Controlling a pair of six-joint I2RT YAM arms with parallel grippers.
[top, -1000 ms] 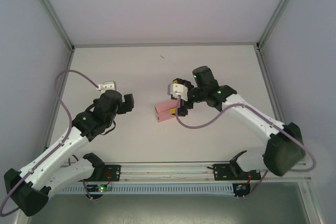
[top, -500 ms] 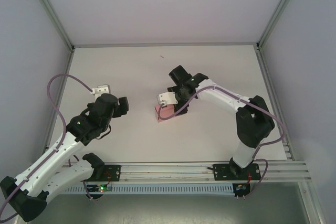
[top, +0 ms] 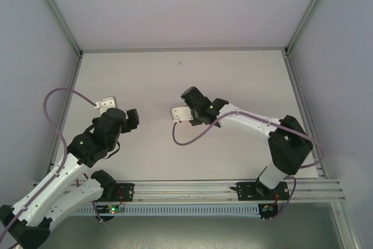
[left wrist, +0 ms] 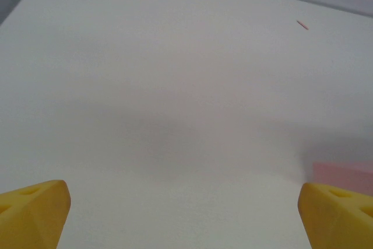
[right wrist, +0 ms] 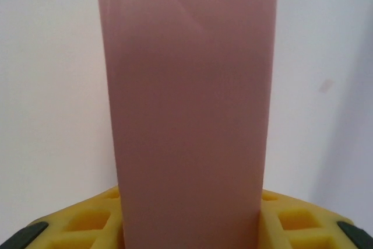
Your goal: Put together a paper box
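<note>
Currently, the left gripper (left wrist: 185, 202) hangs spread wide over the left side of the table (top: 245, 80), with the paper box (right wrist: 186, 97) well apart to its right. Near mid-table, the right gripper (right wrist: 189, 217) pinches the box, its pads (right wrist: 291, 220) against both long sides.

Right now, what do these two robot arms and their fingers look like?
Each arm has white tubular links between bulky black joints, the left arm and the right arm alike. A lilac cable loops from each wrist. The fingers are bright yellow blocks with moulded recesses.
</note>
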